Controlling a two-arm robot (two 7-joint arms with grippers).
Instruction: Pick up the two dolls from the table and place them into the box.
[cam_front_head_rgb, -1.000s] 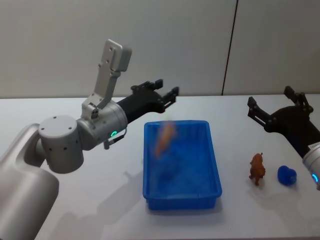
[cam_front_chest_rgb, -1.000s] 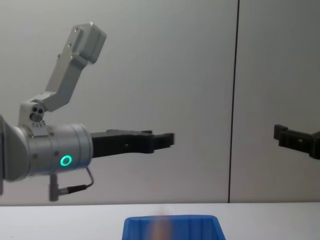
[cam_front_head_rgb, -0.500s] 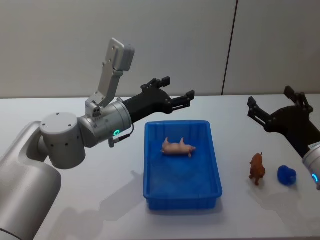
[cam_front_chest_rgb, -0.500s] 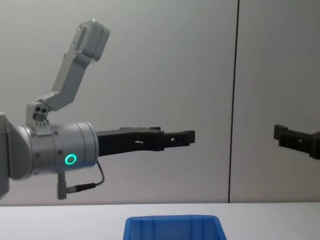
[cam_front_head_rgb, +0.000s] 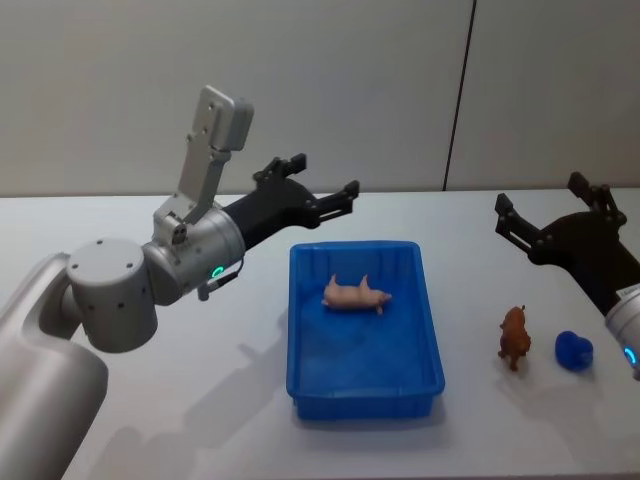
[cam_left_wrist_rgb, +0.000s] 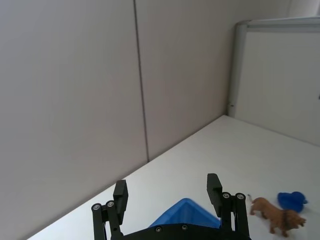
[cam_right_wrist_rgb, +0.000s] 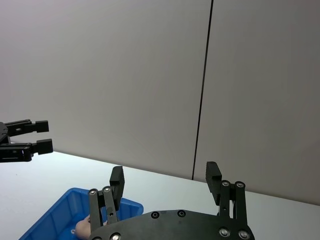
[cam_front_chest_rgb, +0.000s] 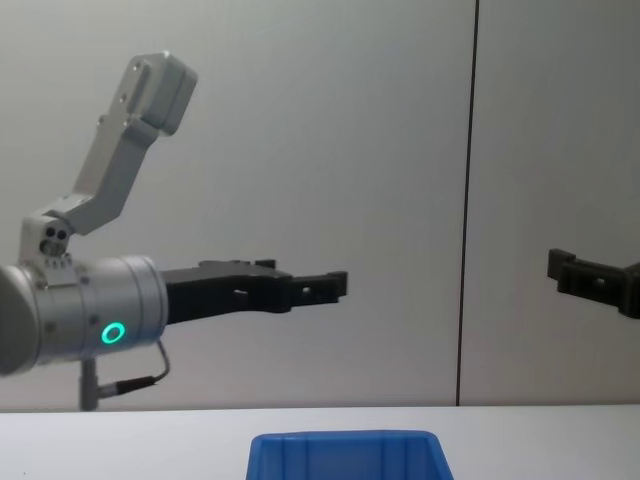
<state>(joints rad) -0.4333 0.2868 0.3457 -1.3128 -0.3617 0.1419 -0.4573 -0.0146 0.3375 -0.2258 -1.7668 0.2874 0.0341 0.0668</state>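
White flat table (cam_front_head_rgb: 480, 430), matte. Blue plastic box (cam_front_head_rgb: 293, 330), rectangular, thick rim, at centre. Left gripper (cam_front_head_rgb: 325, 175) hovers above the box's far-left corner, jaws spread, empty. Right gripper (cam_front_head_rgb: 540, 195) hangs over the table right of the box, jaws spread, empty. Pink pig doll (cam_front_head_rgb: 355, 295), smooth, lies on its side inside the box. Brown lion doll (cam_front_head_rgb: 515, 337) stands on the table right of the box, long axis running away from the robot. Small rounded blue doll (cam_front_head_rgb: 573, 351) sits just beside it. Both lie in front of and below the right jaws, so the right arm is nearer by far.
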